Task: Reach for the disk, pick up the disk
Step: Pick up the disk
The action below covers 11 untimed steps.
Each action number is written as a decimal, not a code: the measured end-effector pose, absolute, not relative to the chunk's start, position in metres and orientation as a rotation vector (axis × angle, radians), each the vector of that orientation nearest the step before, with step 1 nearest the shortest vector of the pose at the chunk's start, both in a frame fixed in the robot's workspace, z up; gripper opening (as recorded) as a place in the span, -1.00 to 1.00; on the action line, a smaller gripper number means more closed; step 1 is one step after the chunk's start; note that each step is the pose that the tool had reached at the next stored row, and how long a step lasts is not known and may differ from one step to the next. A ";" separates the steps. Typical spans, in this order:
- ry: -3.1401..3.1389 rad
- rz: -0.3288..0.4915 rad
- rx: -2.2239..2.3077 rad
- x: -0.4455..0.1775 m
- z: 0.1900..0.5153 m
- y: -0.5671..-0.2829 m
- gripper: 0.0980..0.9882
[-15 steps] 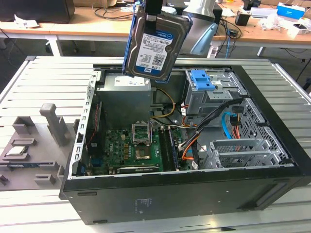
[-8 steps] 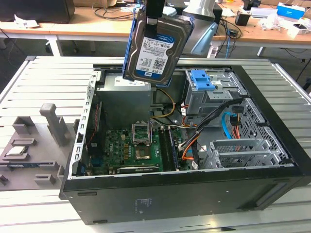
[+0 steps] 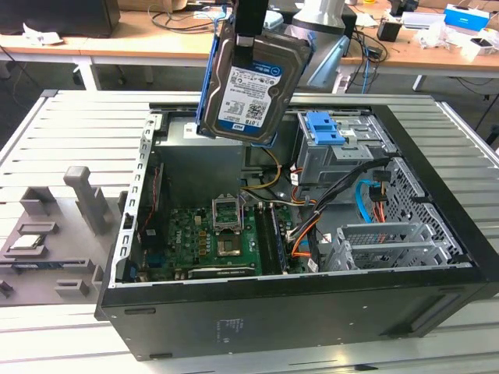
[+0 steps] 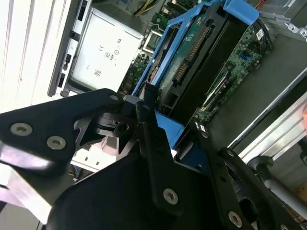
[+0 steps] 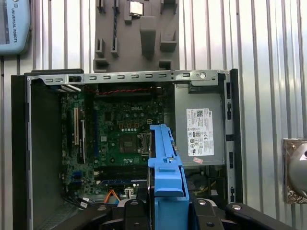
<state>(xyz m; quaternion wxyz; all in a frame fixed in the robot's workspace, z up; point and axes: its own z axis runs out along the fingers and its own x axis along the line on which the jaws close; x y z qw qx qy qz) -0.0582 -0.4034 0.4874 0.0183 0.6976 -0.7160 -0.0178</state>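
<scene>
Keeping the jaws clenched squarely on its blue side rails matters now, since the disk [image 3: 253, 78] hangs tilted above the open computer case [image 3: 312, 304], near its back edge.

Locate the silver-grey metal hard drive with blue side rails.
In the exterior view, the disk hangs tilted in the gripper, above the open black computer case.

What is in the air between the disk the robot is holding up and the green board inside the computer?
Nothing: in the exterior view the disk, gripped by the gripper, hangs over the open case, with bare air down to the green board.
</scene>
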 end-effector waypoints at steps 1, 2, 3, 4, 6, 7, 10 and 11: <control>-2.224 -0.055 2.166 -0.058 0.487 -0.405 -0.38; -2.224 -0.055 2.166 -0.058 0.487 -0.407 -0.38; -2.223 -0.055 2.166 -0.058 0.487 -0.409 -0.38; -2.224 -0.055 2.166 -0.058 0.487 -0.413 -0.38; -2.224 -0.055 2.166 -0.058 0.487 -0.419 -0.38; -2.224 -0.055 2.166 -0.058 0.487 -0.421 -0.38; -2.224 -0.055 2.166 -0.058 0.487 -0.426 -0.38; -2.224 -0.055 2.166 -0.058 0.487 -0.428 -0.38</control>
